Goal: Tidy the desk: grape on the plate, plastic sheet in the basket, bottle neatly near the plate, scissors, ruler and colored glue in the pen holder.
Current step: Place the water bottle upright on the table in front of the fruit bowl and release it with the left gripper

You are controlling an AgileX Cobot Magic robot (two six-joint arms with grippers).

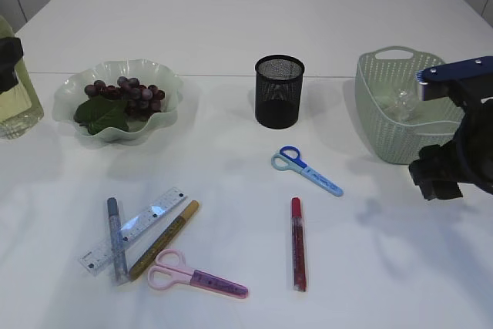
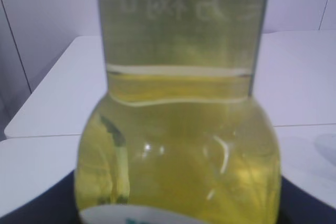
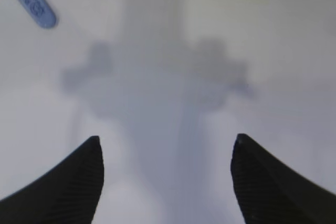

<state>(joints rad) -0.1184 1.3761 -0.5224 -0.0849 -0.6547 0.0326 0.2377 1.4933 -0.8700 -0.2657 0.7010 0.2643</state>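
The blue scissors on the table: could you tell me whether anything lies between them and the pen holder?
Nothing visible does. The blue scissors lie just in front of the pen holder with bare table between them; the red glue pen lies nearer the camera.

**Desk layout: plate far left, holder centre, basket right**

A wavy-edged glass plate (image 1: 166, 117) sits at the far left, with a dark purple grape bunch (image 1: 127, 94) and a green leaf (image 1: 102, 115) on it. Left of the plate, the left gripper holds up a clear bottle of yellow liquid (image 1: 17, 94). A black mesh pen holder (image 1: 279, 91) stands in the middle, right of the plate. A pale green woven plastic basket (image 1: 385, 125) lies further right, with a crumpled clear plastic sheet (image 1: 402, 103) in it.

Nearer than the holder lie blue-handled scissors (image 1: 306, 170), and nearer again a red glue pen (image 1: 297, 243). In the near left a clear plastic ruler (image 1: 135, 229) lies across a blue-grey glue pen (image 1: 116, 237); a gold glue pen (image 1: 164, 239) lies just right of them, and pink-handled scissors (image 1: 196, 273) lie nearest.
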